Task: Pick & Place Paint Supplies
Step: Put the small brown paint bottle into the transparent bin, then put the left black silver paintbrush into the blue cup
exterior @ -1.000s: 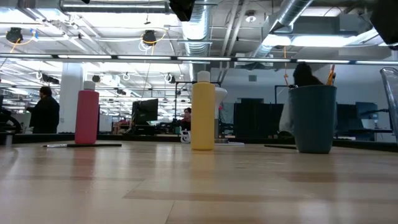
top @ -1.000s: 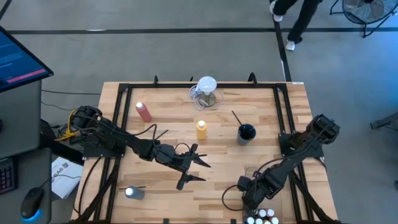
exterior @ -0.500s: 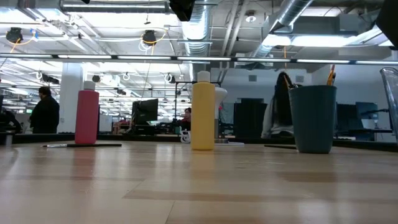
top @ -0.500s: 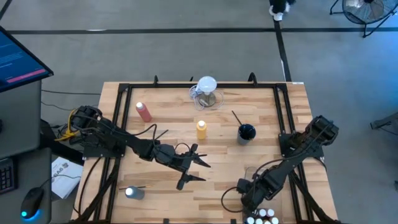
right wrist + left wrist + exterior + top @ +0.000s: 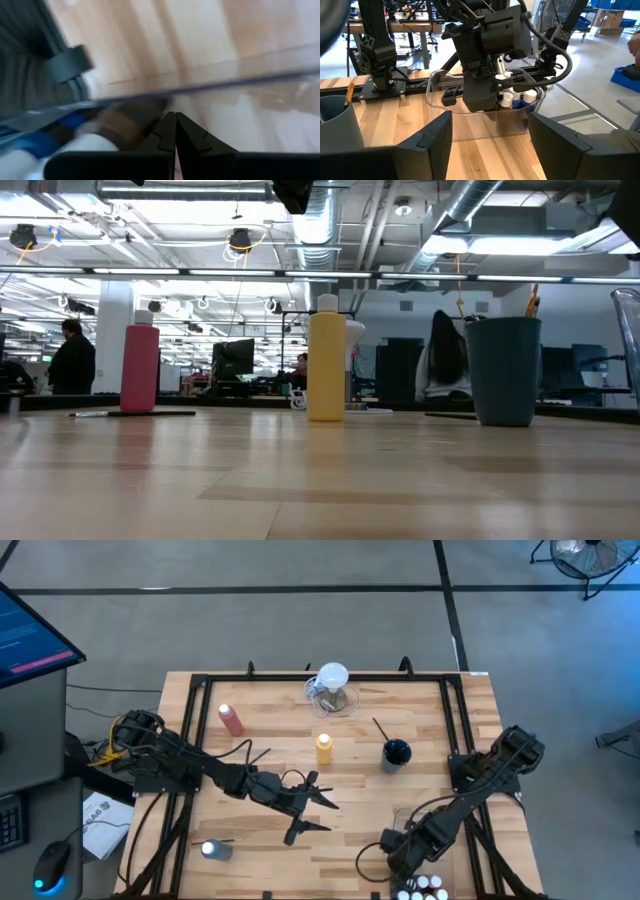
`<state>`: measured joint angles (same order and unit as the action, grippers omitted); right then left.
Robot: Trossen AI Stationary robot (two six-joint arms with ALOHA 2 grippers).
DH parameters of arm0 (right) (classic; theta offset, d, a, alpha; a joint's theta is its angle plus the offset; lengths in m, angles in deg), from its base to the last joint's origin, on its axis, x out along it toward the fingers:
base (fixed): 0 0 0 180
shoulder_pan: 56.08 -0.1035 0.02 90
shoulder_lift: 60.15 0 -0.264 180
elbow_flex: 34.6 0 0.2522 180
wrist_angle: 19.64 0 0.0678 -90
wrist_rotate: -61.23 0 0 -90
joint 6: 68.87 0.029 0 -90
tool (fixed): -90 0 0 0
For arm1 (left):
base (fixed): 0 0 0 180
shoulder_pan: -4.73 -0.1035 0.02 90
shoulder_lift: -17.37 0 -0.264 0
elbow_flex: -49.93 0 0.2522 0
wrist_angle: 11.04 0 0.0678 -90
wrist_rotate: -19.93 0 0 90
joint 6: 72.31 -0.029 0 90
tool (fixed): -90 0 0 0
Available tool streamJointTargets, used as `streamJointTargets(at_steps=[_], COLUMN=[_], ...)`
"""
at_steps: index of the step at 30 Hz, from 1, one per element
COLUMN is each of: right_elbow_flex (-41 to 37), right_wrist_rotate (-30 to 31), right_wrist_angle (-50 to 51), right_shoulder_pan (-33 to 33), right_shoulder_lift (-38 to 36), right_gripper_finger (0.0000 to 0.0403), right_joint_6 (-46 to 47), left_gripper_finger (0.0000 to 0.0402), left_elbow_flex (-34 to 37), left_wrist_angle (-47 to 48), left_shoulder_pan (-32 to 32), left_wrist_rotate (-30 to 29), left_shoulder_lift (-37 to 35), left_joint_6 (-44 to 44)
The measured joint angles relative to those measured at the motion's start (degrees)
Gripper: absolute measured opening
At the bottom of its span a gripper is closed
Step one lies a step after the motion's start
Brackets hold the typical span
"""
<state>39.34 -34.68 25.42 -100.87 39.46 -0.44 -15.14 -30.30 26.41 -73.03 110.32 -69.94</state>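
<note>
My right gripper (image 5: 398, 856) is shut and points steeply down over a clear bin (image 5: 436, 82) at the table's near right. The bin holds several small white-capped paint bottles (image 5: 512, 95), also seen as paint bottles (image 5: 420, 887) from above. My left gripper (image 5: 318, 812) hangs open over the table's middle, with nothing between its fingers. A yellow squeeze bottle (image 5: 324, 748) and a pink-red one (image 5: 232, 720) stand upright on their bases. A dark cup (image 5: 396, 753) holds a paintbrush (image 5: 379, 728). Another small bottle (image 5: 212, 850) lies near left. My right gripper (image 5: 175, 131) has its shut fingertips at the clear bin's rim (image 5: 240, 80), coming from above. Nothing shows between the fingers. Whether they touch the rim, I cannot tell, as the view is blurred.
A lamp with a white round top (image 5: 332, 688) stands at the far middle. A thin dark paintbrush (image 5: 255, 755) lies on the boards left of centre. Black rails (image 5: 300, 679) frame the table. People and desks show in the room beyond.
My right gripper has tipped a little over the clear bin and stays shut. A person at the far side has walked out of the high view. No paint supply on the table has moved.
</note>
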Motion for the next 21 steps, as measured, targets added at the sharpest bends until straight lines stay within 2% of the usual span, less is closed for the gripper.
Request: streamJointTargets(at_steps=[6, 21], right_elbow_flex=[0.0, 0.0], right_wrist_rotate=[1.4, 1.7], right_wrist_angle=[4.8, 6.0], right_shoulder_pan=[0.4, 1.1], right_shoulder_lift=[-1.6, -4.8], right_gripper_finger=[0.0000, 0.0000], right_joint_6=[0.1, 0.0], left_gripper_finger=[0.0218, 0.0218], left_elbow_flex=[0.0, 0.0], left_wrist_angle=[0.0, 0.0], left_shoulder_pan=[0.0, 0.0], left_wrist_rotate=[0.0, 0.0], left_shoulder_lift=[0.0, 0.0], left_joint_6=[0.0, -0.2])
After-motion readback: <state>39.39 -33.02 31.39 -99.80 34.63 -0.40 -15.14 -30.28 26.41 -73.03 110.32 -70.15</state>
